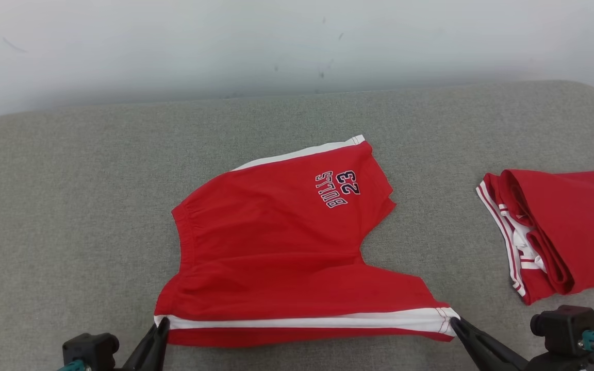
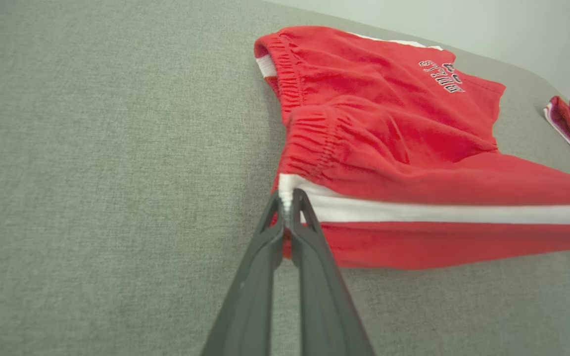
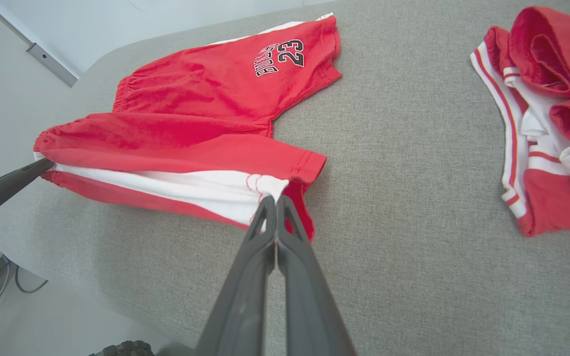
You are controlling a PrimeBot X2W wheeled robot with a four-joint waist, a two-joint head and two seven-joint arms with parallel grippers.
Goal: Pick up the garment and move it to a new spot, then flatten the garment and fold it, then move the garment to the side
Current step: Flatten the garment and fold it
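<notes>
so the shorts (image 1: pixel 276 247) lie mid table (image 1: pixel 70 206), spread out beyond both tools. left tool (image 1: pixel 160 327) is pinched tight on the white stripe (image 1: pixel 302 322) at the waistband, right tool (image 1: pixel 454 323) on it at the hem, edge stretched between them.

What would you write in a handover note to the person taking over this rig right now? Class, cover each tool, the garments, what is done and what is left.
Left tool: shut on the red shorts at the waistband end of the white side stripe.
Right tool: shut on the leg-hem end of the same stripe.
Shorts: spread open on the grey padded surface, near edge stretched between the two tools, waistband to the robot's left.
Folded red garment: lies apart at the robot's right.
Done: shorts picked up and laid out, some wrinkles.
Left: finish flattening, fold, move aside.
</notes>
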